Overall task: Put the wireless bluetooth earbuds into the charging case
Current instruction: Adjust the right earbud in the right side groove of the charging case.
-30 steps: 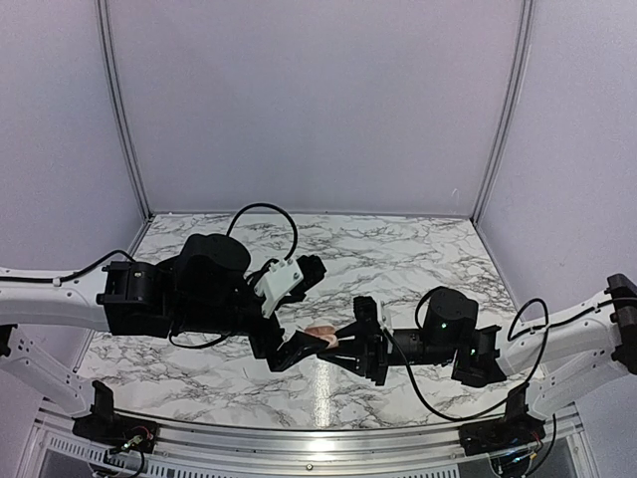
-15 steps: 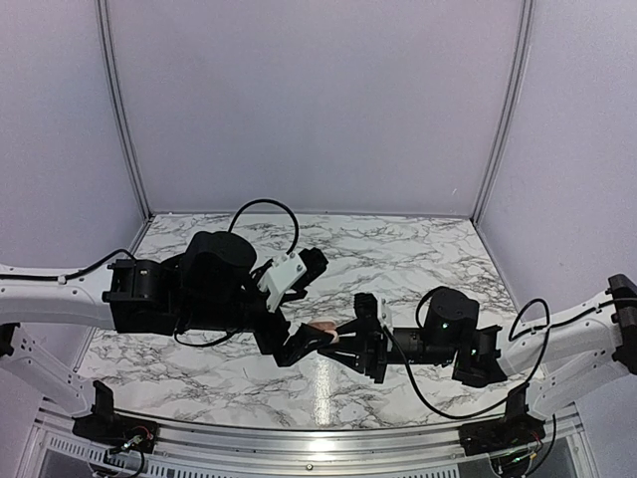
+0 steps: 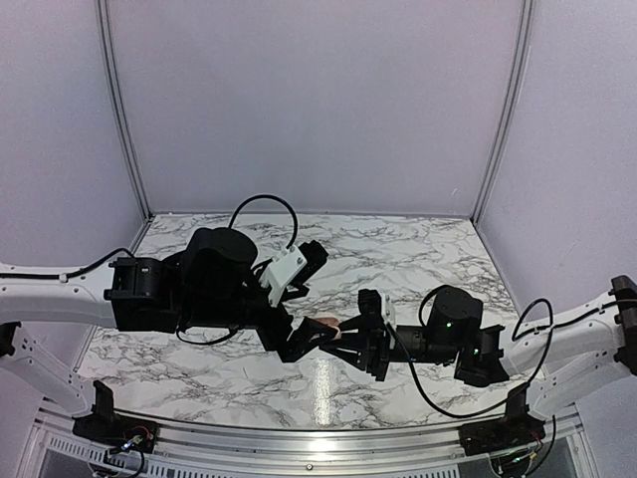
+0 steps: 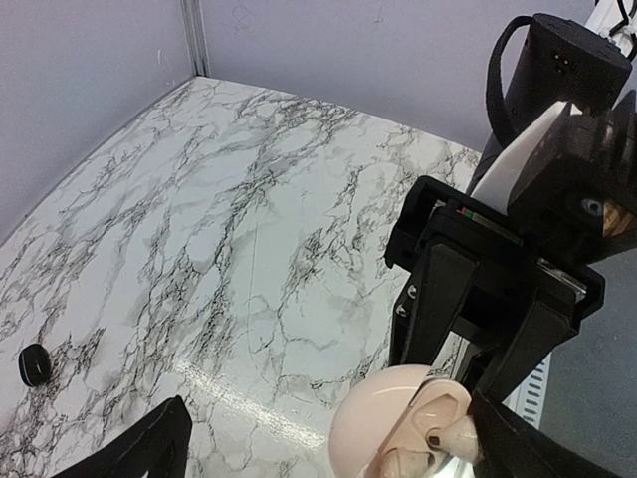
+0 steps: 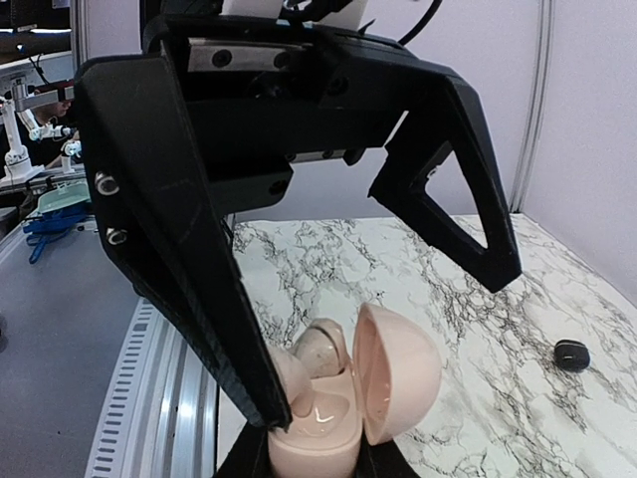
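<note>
1. Top external view shows the left gripper point(image 3: 309, 341) and the right gripper point(image 3: 346, 334) meeting tip to tip above the marble table point(image 3: 418, 259). Only a pinkish sliver of the charging case point(image 3: 323, 323) shows between them, and neither jaw opening can be read from here.
2. Right wrist view shows the case close up and upright, its lid point(image 5: 400, 370) swung open to one side. The right gripper's jaws, set narrow, clamp the case's base, but they are almost wholly cut off by the bottom edge.
3. That same view faces the left gripper head on, spread wide and holding nothing. One finger point(image 5: 189, 259) slopes down to the case's base; whether it touches cannot be told. The other finger point(image 5: 453, 189) stands apart from the lid.
4. Left wrist view catches the case from the opposite side, cut off at the bottom edge, with the right gripper's two black fingers coming down onto it.
5. Both wrist views show a small black rounded object point(image 4: 35, 364) on the table, well apart from the case. It is too small to identify, and the top view does not show it.
6. The case's interior looks pale, and an earbud can be made out sitting inside.
</note>
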